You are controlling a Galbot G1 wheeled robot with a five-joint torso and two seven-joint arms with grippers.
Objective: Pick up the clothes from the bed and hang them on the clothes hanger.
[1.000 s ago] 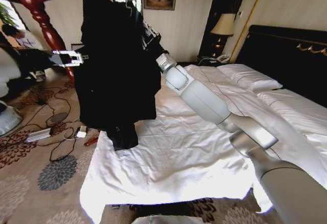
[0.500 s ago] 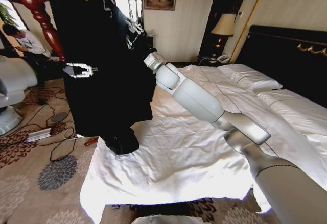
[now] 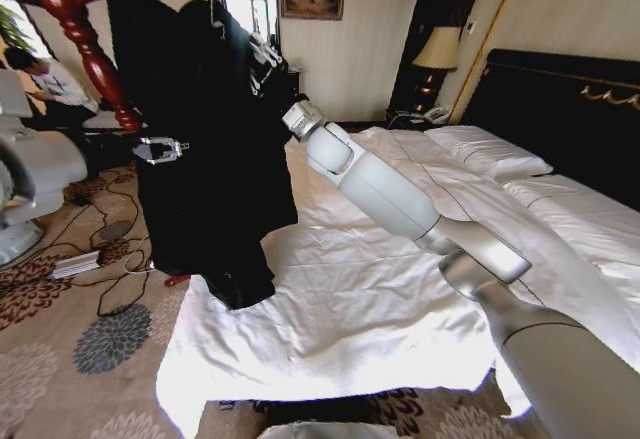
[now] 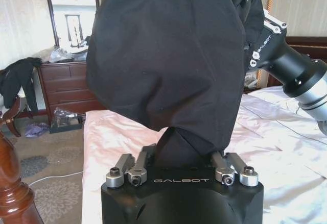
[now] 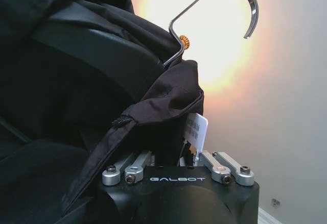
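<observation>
- since half a second ago the black clothes [image 3: 205, 149] hang slightly lower and further toward the bed's foot; the left gripper [image 3: 160, 149] has shifted a touch down and right with them.
- the right gripper [image 5: 178, 164], raised over the bed [image 3: 350, 299], has its jaws closed on the garment's collar beside a white tag [image 5: 195, 128]; a chrome hanger hook [image 5: 225, 9] sticks out above.
- the left gripper's jaws are closing around a bunched fold of the clothes in the left wrist view [image 4: 176, 155].
- the red-brown clothes hanger [image 3: 85, 44] stands just behind the hanging fabric, partly hidden by it.
- cables [image 3: 100, 229] lie on the patterned carpet [image 3: 90, 349] beside the bed.
- "galbot" is printed on both gripper bodies.
</observation>
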